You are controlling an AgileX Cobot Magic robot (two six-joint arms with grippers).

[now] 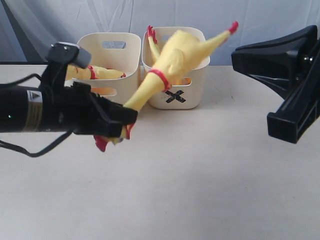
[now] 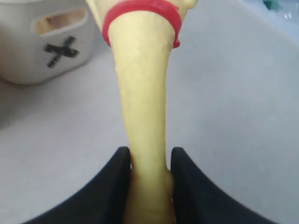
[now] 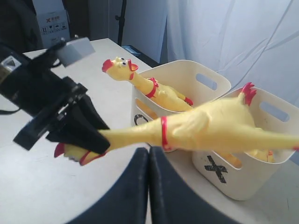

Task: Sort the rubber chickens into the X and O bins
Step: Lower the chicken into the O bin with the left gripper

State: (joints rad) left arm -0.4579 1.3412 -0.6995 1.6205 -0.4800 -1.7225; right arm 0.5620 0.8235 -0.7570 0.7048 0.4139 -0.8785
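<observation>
**One chicken held by the neck in front of the bins**

My left hand (image 1: pixel 119 120) is clamped on the neck of a rubber chicken (image 1: pixel 175 57), close to its head. The body slants up across the front of the X bin (image 1: pixel 192 97). A second chicken (image 1: pixel 154 45) sticks out of that bin. A third chicken (image 1: pixel 100 73) lies in the O bin (image 1: pixel 107 52) just beside it. My right hand (image 3: pixel 149 156) is pressed closed on nothing, off to the side above the table (image 1: pixel 200 175).
</observation>
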